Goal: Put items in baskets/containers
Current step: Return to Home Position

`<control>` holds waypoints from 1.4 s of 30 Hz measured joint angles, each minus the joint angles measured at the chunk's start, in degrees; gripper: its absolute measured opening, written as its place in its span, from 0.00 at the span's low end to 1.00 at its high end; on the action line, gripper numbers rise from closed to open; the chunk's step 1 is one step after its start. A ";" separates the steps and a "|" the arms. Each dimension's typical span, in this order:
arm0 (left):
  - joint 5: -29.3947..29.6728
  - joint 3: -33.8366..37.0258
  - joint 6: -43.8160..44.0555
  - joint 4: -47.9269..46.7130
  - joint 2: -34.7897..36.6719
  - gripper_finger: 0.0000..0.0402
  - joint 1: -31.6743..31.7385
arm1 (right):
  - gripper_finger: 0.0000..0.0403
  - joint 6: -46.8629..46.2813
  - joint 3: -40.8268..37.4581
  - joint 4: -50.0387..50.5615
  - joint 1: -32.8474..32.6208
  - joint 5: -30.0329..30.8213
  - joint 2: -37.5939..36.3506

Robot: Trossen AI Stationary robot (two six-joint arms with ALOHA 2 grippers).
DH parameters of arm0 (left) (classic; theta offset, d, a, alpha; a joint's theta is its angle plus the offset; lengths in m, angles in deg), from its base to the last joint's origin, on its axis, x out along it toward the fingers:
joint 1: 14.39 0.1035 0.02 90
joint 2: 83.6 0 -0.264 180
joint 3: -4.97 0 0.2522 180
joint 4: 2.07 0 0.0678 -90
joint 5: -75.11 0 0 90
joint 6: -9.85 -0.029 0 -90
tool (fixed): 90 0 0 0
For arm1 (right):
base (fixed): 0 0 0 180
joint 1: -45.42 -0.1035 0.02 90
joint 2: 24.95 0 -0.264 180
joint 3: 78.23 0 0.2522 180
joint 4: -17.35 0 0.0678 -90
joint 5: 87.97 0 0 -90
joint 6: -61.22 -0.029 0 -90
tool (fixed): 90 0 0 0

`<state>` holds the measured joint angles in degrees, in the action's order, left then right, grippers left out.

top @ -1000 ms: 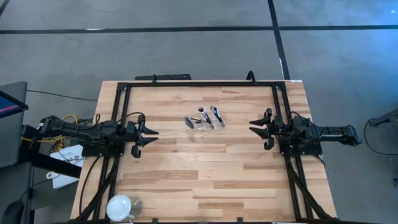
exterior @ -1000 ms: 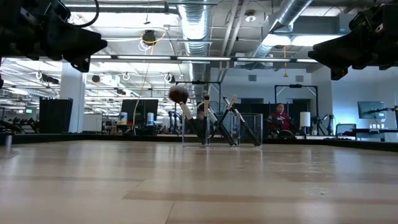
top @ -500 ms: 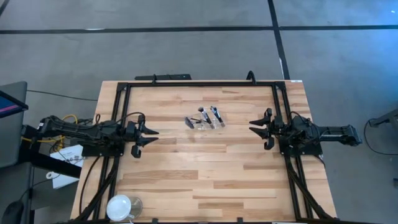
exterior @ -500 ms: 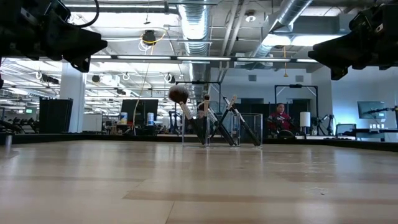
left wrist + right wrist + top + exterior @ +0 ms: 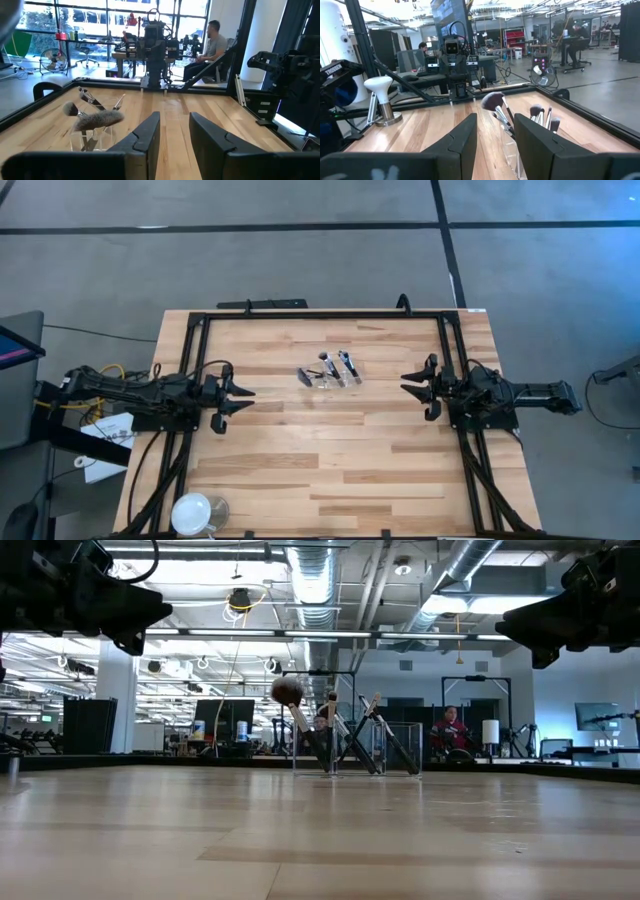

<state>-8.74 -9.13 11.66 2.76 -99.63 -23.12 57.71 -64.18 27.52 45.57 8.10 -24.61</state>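
Observation:
Several slim makeup brushes stand leaning inside a small clear plastic tray on the far middle of the table, with their bristle heads sticking up above its rim. A round-headed brush leans toward the table's left. The fan brush shows in the left wrist view. My left gripper hovers open to the left of the tray, and my right gripper hovers open to its right. Both point at the tray and touch nothing. In the wrist views the left gripper and the right gripper each show a gap.
A round white cup-like dish sits at the table's near left corner. A black frame runs around the table's far and side edges. A white knobbed object stands near the left arm. People sit in the room beyond the table.

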 joint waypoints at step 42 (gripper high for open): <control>0.00 -0.02 0.00 1.27 11.44 0.25 0.00 | 0.30 0.00 -0.02 0.00 -0.01 -0.02 0.01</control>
<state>-8.74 -9.15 11.66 4.03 -88.19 -23.12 57.71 -64.20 27.52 45.56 8.08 -24.59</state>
